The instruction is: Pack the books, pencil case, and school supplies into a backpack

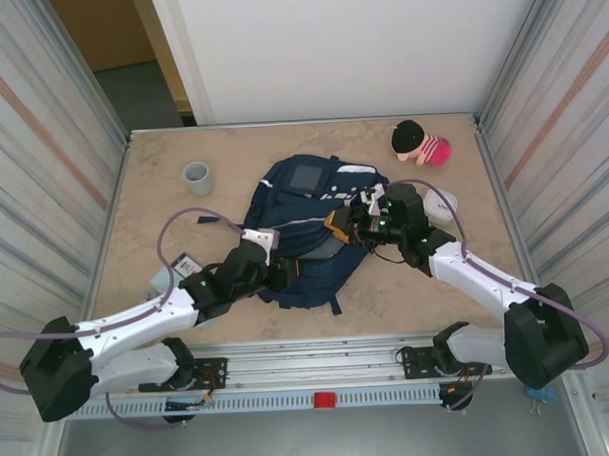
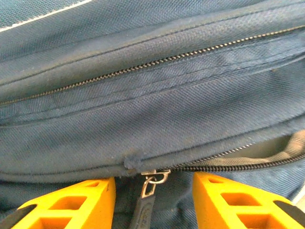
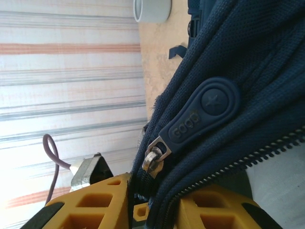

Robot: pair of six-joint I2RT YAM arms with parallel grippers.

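The navy backpack (image 1: 306, 220) lies flat mid-table with its grey patch facing up. My left gripper (image 1: 274, 271) is at its near left edge. In the left wrist view this gripper (image 2: 153, 183) is open, and a zip pull (image 2: 148, 191) hangs loose between the orange fingers. To the right of the pull the zip is parted, showing grey lining (image 2: 281, 149). My right gripper (image 1: 352, 224) is at the backpack's right side. In the right wrist view it (image 3: 152, 195) is shut on a fold of the backpack's zip edge, just below a rubber pull tab (image 3: 200, 114). A pale pencil case (image 1: 442, 205) lies right of the right arm. The books lie at the left, partly under the left arm.
A grey cup (image 1: 198, 176) stands at the back left, and the right wrist view catches it too (image 3: 151, 9). A black and pink plush toy (image 1: 420, 142) sits at the back right. A book with a white label (image 1: 181, 268) lies by the left arm. Striped walls enclose both sides.
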